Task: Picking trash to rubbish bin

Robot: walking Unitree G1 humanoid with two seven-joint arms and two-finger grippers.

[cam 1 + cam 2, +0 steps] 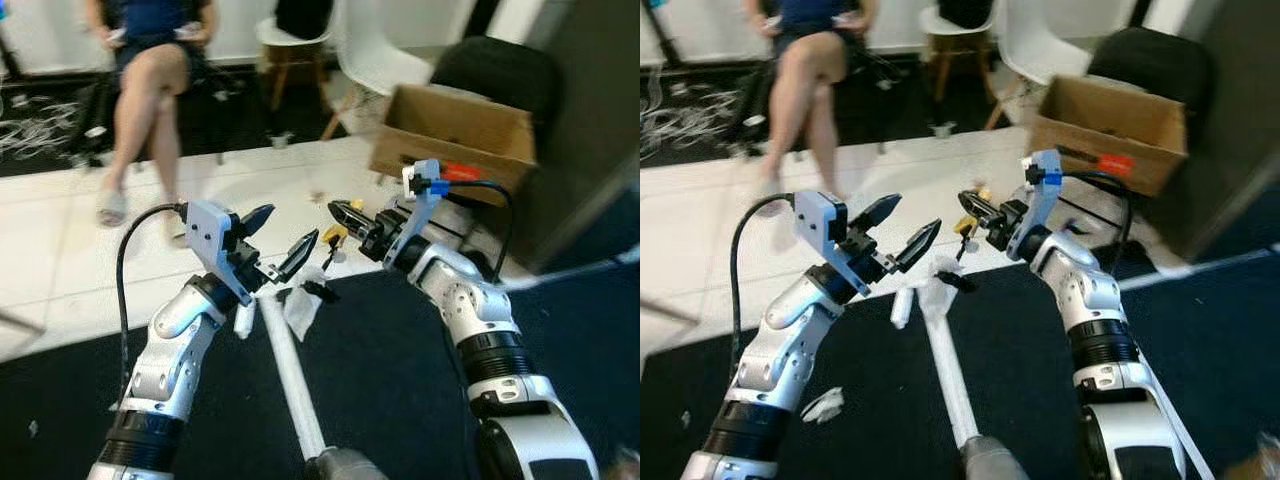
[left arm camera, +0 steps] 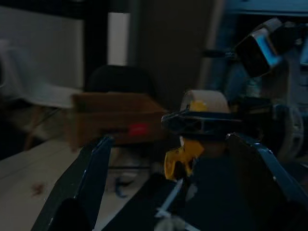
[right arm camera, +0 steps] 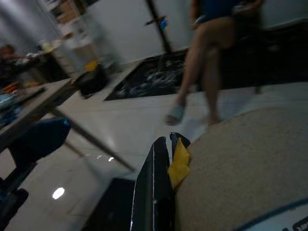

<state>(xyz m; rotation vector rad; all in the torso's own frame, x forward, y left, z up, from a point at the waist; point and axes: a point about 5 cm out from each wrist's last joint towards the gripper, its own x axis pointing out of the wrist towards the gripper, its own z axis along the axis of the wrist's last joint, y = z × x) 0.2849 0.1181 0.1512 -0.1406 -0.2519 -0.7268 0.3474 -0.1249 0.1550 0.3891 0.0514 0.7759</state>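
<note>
- Left gripper (image 1: 278, 238) raised in front of the robot, fingers spread wide, holding nothing.
- Right gripper (image 1: 345, 213) also raised, pointing toward the left one, fingers clamped on a small yellow scrap (image 1: 333, 235) that hangs below the tips.
- Left wrist view: the yellow scrap (image 2: 180, 156) dangles from the right gripper's dark fingertips (image 2: 202, 122), between the left gripper's own two open fingers.
- Right wrist view: the yellow scrap (image 3: 179, 161) is pinched against one black finger (image 3: 154, 192); a tan rounded surface sits beside it, cannot tell what it is.
- White crumpled paper (image 1: 300, 300) hangs in the air below the right gripper; a small black item (image 1: 318, 291) is just beside it.
- A white pole (image 1: 292, 370) runs across the carpet toward the robot.
- Another white scrap (image 1: 823, 405) lies on the carpet near the left arm.
- Open cardboard box (image 1: 455, 135) stands on a black chair ahead right, well apart from the grippers, with something red (image 1: 462, 171) on its front.
- A person (image 1: 150, 90) sits in the background, legs crossed.
- White chair (image 1: 375, 55) stands behind the box.
</note>
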